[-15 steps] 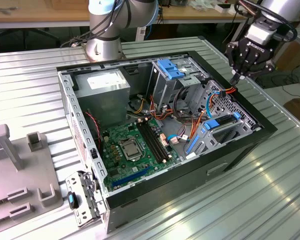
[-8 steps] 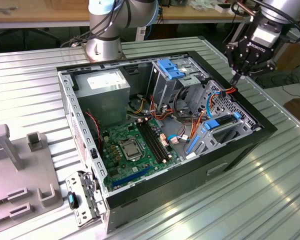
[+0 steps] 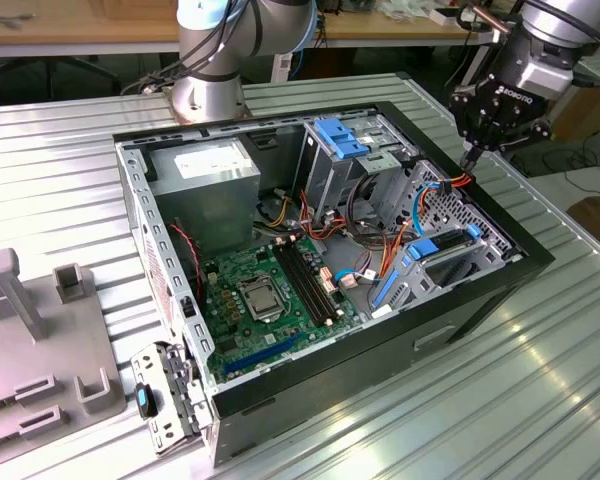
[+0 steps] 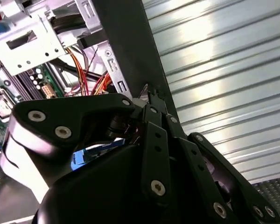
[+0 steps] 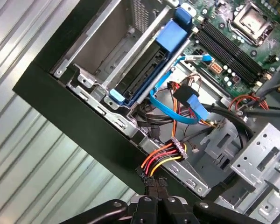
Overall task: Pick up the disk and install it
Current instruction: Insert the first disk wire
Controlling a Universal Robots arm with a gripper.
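The disk (image 5: 141, 79), a dark drive in a bright blue carrier, lies in the metal bay at the corner of the open computer case (image 3: 485, 290). In the exterior view the disk (image 3: 438, 246) sits inside the case toward that view's right. My gripper (image 3: 470, 157) hangs over the case's black rim, apart from the disk. Its fingertips (image 5: 156, 184) are pressed together with nothing visible between them, close to the black plug of an orange, red and yellow power cable (image 5: 161, 156). In the second wrist view the gripper (image 4: 147, 95) is over the same rim.
A tall metal drive cage with a blue bracket (image 3: 342, 137) stands at the back of the case. The motherboard (image 3: 265, 300), thin blue cables (image 5: 177, 105) and loose wires lie inside. Grey fixtures (image 3: 40, 330) are at the exterior view's left on the ribbed metal table (image 3: 540, 380).
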